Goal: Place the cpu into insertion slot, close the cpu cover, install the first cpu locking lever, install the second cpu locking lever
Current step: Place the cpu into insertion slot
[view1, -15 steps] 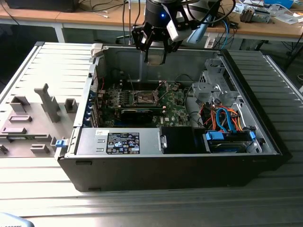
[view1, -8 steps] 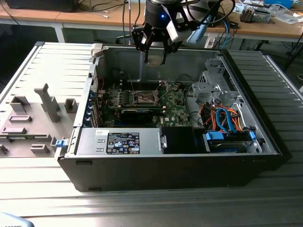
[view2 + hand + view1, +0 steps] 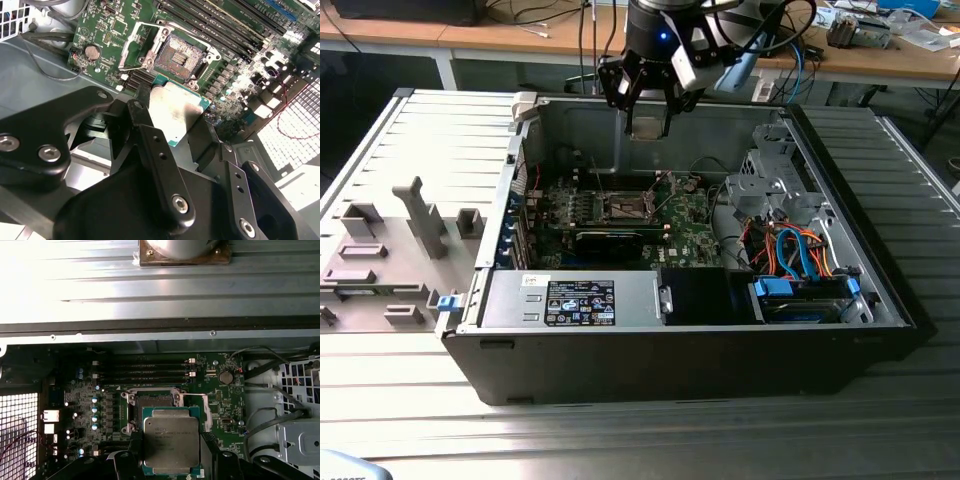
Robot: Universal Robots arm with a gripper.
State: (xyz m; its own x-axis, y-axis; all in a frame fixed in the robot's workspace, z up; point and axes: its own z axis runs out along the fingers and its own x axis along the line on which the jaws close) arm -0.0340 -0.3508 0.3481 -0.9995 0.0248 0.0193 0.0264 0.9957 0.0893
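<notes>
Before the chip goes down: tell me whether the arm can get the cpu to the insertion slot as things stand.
Probably yes. The hand holds the cpu above the board. The cpu cover is swung aside, and the insertion slot lies open with nothing seen between them.

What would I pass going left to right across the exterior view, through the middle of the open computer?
Grey tray → insertion slot → orange and blue cables.
</notes>
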